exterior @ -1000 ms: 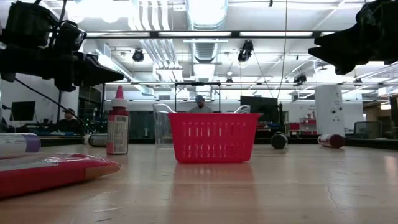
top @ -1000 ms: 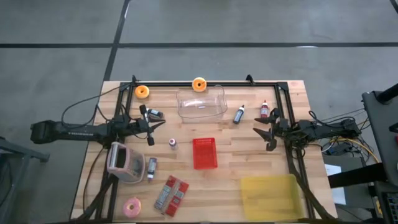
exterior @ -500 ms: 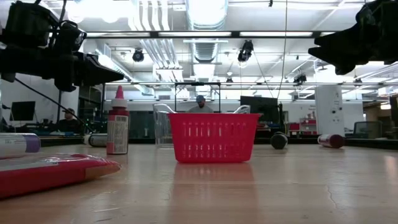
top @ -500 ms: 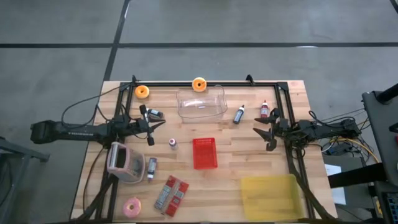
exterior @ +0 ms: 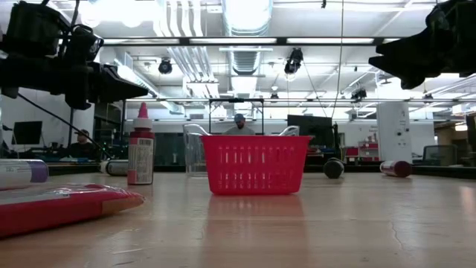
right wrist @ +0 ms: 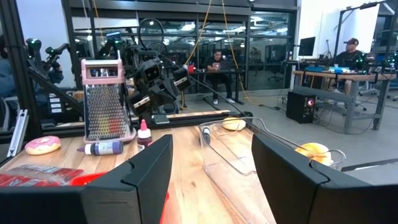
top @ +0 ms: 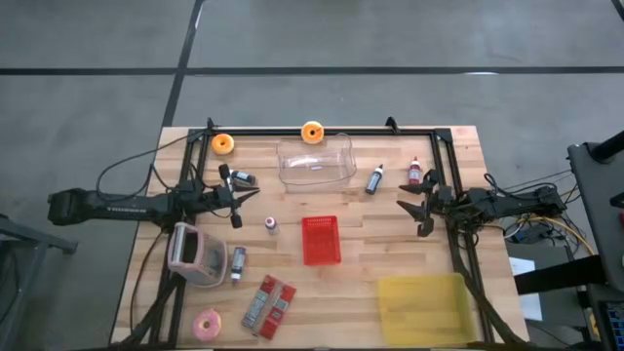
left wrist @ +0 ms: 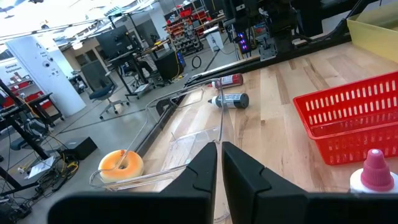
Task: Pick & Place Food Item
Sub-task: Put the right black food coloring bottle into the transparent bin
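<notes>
Two orange doughnuts lie flat on the table at its far edge, one at the left (top: pixel 223 144) and one (top: pixel 312 132) behind the clear tub (top: pixel 316 162). A pink doughnut (top: pixel 207 325) lies at the near left corner. A red basket (top: pixel 321 240) stands at the table's middle. My left gripper (top: pixel 237 200) hovers shut over the left side, level, pointing toward the right edge; its fingertips (left wrist: pixel 219 163) nearly meet. My right gripper (top: pixel 414 214) hovers open over the right side, facing left, with nothing between its fingers (right wrist: pixel 149 171).
A metal grater (top: pixel 195 255) and a red packet (top: pixel 268 304) lie at the near left, and a yellow tray (top: pixel 422 307) at the near right. Small bottles (top: pixel 374 179) (top: pixel 415 173) (top: pixel 271 225) (top: pixel 237 263) are scattered about. A black frame (top: pixel 322 133) runs along the far edge. People sit in the room beyond (right wrist: pixel 217 65).
</notes>
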Motion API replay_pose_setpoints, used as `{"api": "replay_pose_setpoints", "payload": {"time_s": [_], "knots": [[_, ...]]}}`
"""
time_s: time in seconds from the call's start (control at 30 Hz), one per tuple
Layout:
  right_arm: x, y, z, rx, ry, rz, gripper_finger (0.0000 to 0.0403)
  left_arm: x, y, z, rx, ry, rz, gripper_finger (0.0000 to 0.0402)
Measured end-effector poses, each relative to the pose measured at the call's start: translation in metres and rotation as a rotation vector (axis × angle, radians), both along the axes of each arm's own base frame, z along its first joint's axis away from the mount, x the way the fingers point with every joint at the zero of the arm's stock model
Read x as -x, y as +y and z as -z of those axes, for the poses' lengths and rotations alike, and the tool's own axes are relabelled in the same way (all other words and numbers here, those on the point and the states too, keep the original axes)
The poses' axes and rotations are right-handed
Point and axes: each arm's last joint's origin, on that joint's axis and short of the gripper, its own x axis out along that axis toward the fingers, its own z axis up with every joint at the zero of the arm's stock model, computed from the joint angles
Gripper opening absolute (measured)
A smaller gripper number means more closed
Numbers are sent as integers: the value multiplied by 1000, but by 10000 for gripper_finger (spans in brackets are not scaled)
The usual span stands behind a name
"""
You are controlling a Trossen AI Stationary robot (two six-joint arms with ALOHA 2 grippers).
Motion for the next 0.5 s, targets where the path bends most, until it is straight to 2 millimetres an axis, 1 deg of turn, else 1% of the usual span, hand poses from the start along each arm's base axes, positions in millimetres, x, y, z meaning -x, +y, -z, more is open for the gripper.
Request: {"api": "replay_pose_setpoints", "payload": {"time_s": [0.27, 0.5], "knots": [[0, 0, 1, -44, 3, -5, 217, 0, 0, 0, 0, 0, 0, 28], [0, 0, 1, -49, 2, -6, 217, 0, 0, 0, 0, 0, 0, 28]]}}
